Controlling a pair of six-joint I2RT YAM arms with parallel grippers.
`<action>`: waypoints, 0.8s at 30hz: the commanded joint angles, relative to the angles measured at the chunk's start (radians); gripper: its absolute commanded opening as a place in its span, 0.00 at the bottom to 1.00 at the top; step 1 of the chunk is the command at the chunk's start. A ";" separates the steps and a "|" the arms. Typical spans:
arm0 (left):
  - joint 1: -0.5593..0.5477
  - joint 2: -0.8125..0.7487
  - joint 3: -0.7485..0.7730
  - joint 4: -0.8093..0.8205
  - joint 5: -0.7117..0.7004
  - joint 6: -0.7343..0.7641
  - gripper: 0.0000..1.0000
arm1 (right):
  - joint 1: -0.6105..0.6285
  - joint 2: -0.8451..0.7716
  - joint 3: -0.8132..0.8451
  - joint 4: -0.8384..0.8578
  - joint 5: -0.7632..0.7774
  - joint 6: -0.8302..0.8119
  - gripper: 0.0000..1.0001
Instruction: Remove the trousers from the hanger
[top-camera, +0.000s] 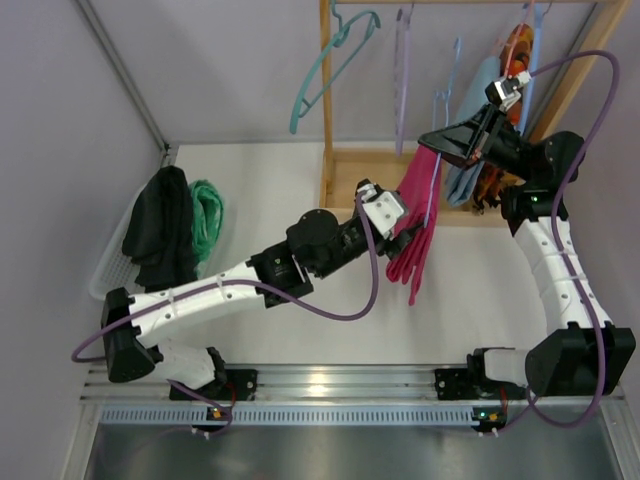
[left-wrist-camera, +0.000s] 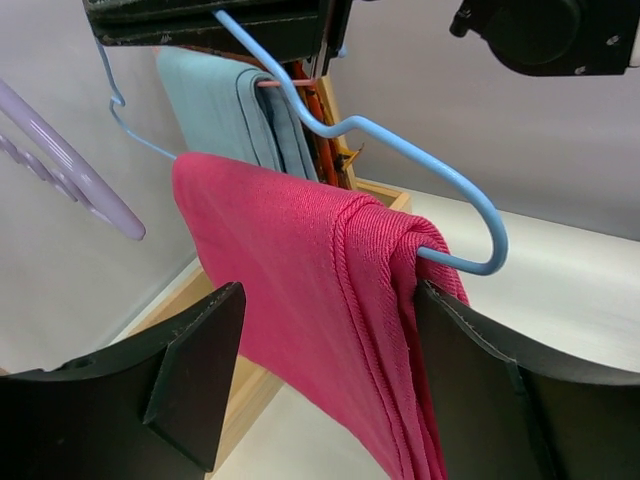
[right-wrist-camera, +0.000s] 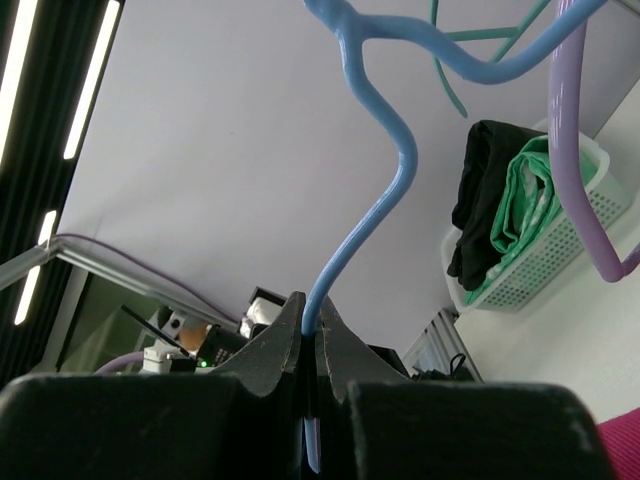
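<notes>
The magenta pink trousers (top-camera: 420, 205) hang folded over a blue hanger (left-wrist-camera: 440, 170), and they fill the left wrist view (left-wrist-camera: 300, 260). My left gripper (left-wrist-camera: 320, 385) is open, one finger on each side of the cloth; the right finger touches the fold and the left finger (left-wrist-camera: 195, 370) stands apart. My right gripper (right-wrist-camera: 310, 330) is shut on the blue hanger's wire (right-wrist-camera: 365, 230) and holds it up by the rack (top-camera: 445, 140). Light blue trousers (top-camera: 470, 150) and orange patterned trousers (top-camera: 515, 50) hang behind. Black trousers (top-camera: 160, 225) and mint-green trousers (top-camera: 207, 215) lie in a white basket (top-camera: 108, 265).
A wooden rack (top-camera: 340, 175) stands at the back with a bare teal hanger (top-camera: 330, 70) and a bare purple hanger (top-camera: 402, 80). The purple hanger (left-wrist-camera: 70, 170) hangs close to the left of the magenta cloth. Walls close in on the left and right.
</notes>
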 joint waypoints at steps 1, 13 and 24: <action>-0.001 0.011 0.051 0.028 -0.068 -0.014 0.73 | -0.005 -0.064 0.030 0.136 0.029 0.020 0.00; 0.047 0.081 0.079 0.022 -0.059 0.024 0.70 | -0.002 -0.069 0.016 0.154 0.009 0.057 0.00; 0.061 0.015 -0.016 0.076 0.015 -0.031 0.77 | 0.003 -0.069 0.013 0.164 0.027 0.051 0.00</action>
